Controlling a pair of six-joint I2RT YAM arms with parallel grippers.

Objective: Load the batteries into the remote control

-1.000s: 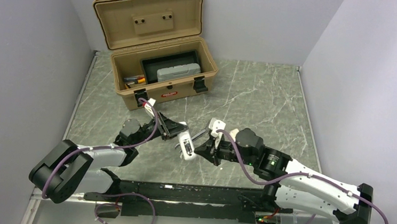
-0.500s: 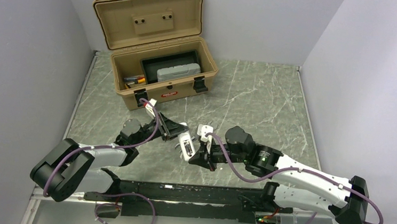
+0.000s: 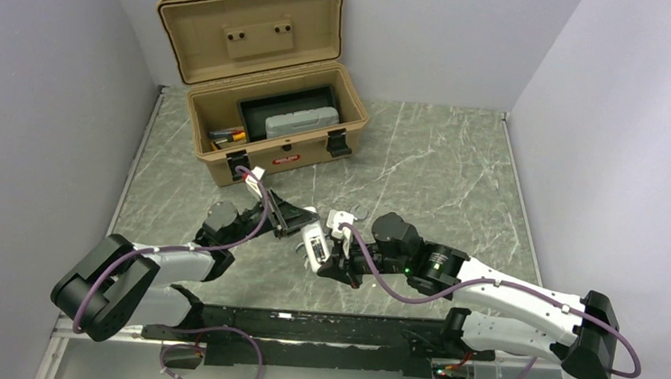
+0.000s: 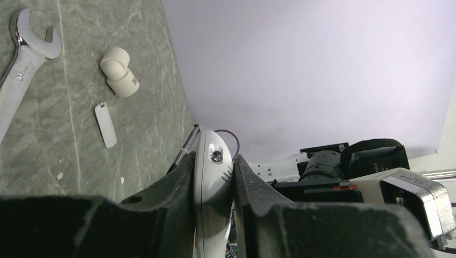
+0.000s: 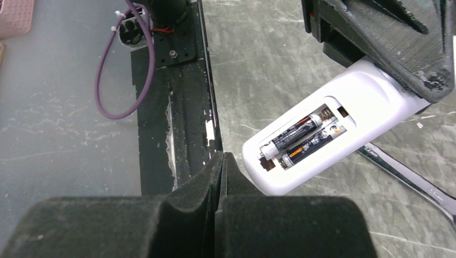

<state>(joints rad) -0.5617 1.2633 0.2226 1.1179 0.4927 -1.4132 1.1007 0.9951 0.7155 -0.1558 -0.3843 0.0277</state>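
Note:
My left gripper (image 3: 300,226) is shut on the white remote control (image 3: 315,245) and holds it off the table. In the left wrist view the remote control (image 4: 213,177) stands edge-on, squeezed between both fingers of the left gripper (image 4: 213,159). The right wrist view shows the remote control (image 5: 371,97) with its open recess facing up and two batteries (image 5: 301,137) lying side by side inside. My right gripper (image 5: 222,157) is shut on nothing, with its tips just beside the remote's rounded end. From above, the right gripper (image 3: 335,264) sits right next to the remote.
An open tan toolbox (image 3: 266,103) stands at the back left with a grey case and small items inside. A silver wrench (image 4: 21,64), a white curved plastic piece (image 4: 119,70) and a small flat grey cover (image 4: 106,124) lie on the marble table. The black base rail (image 5: 183,91) runs along the near edge.
The right arm has moved left, bringing its gripper up beside the remote, and its jaws have closed fully. The left arm and the remote have stayed still.

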